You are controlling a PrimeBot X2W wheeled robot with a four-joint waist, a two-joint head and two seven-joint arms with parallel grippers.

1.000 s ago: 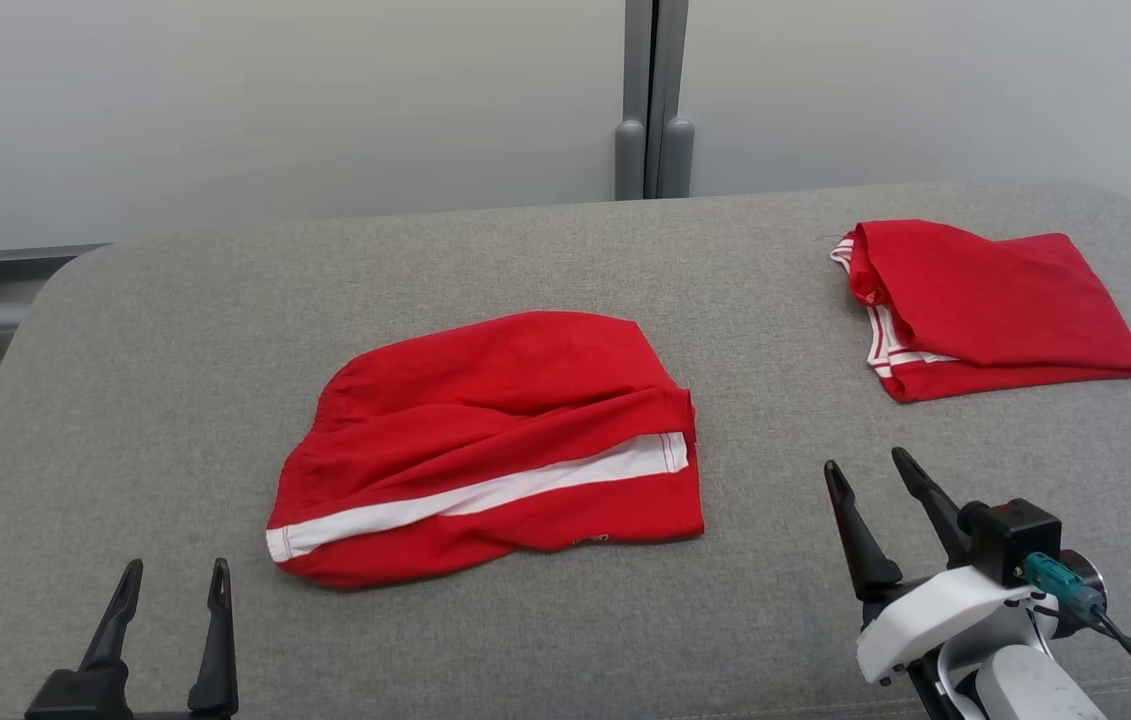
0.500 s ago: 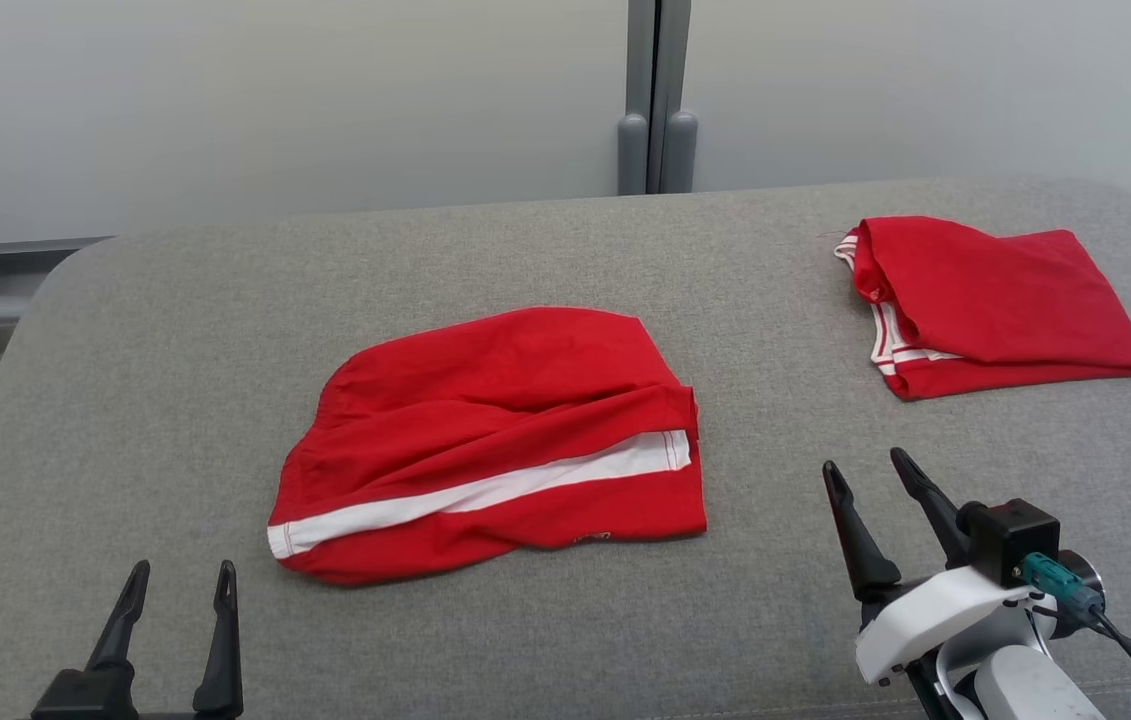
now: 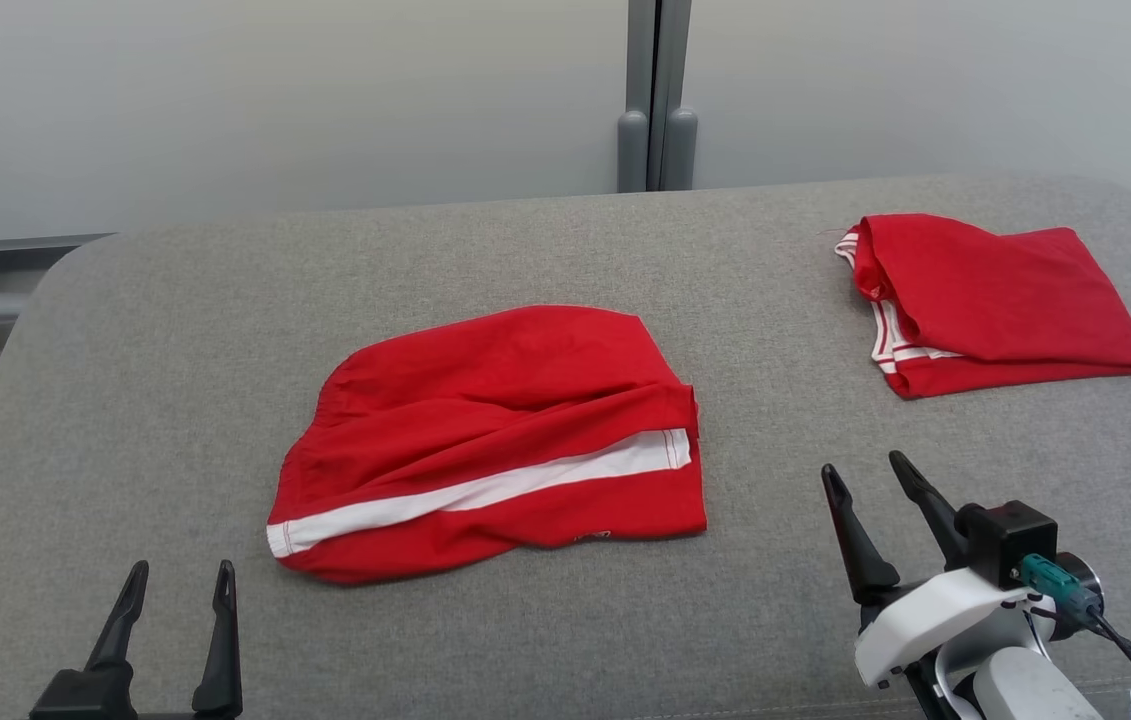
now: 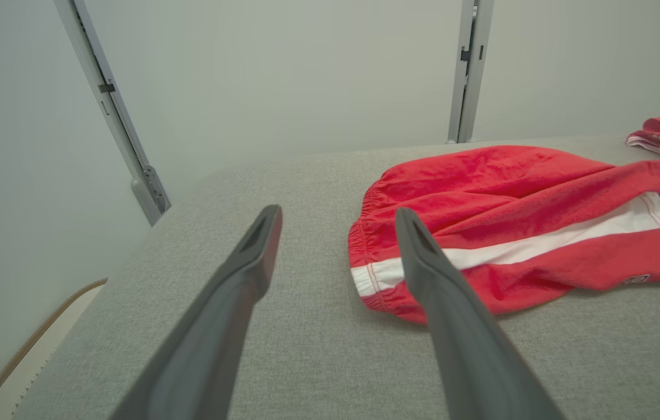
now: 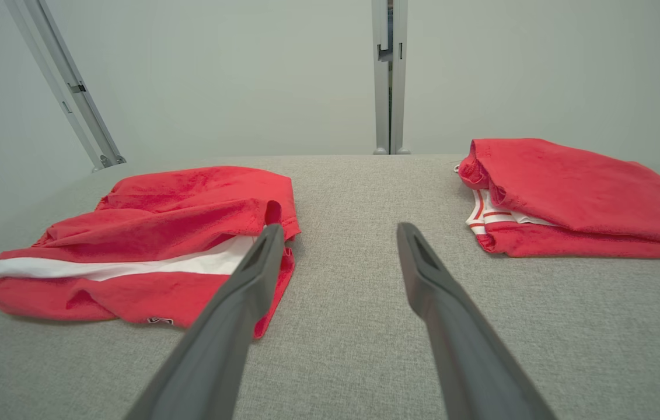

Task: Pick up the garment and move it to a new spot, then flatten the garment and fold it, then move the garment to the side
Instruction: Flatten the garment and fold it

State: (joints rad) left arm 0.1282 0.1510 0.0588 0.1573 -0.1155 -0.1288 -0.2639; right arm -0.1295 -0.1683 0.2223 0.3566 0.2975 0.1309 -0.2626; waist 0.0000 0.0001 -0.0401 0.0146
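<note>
Red shorts with a white side stripe lie crumpled at the middle of the grey worktop, long axis running from the near-left toward the far-right. Both arms wait at the near edge, empty, jaws spread wide. The left end effector sits just short of the waistband end and looks the nearer; the right end effector stands off the hem end. A folded red garment rests toward the far-right corner.

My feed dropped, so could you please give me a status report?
Left end effector open, empty. Right end effector open, empty. Red shorts with white stripe lie rumpled ahead, untouched. Folded red garment far right, out of the way.
</note>
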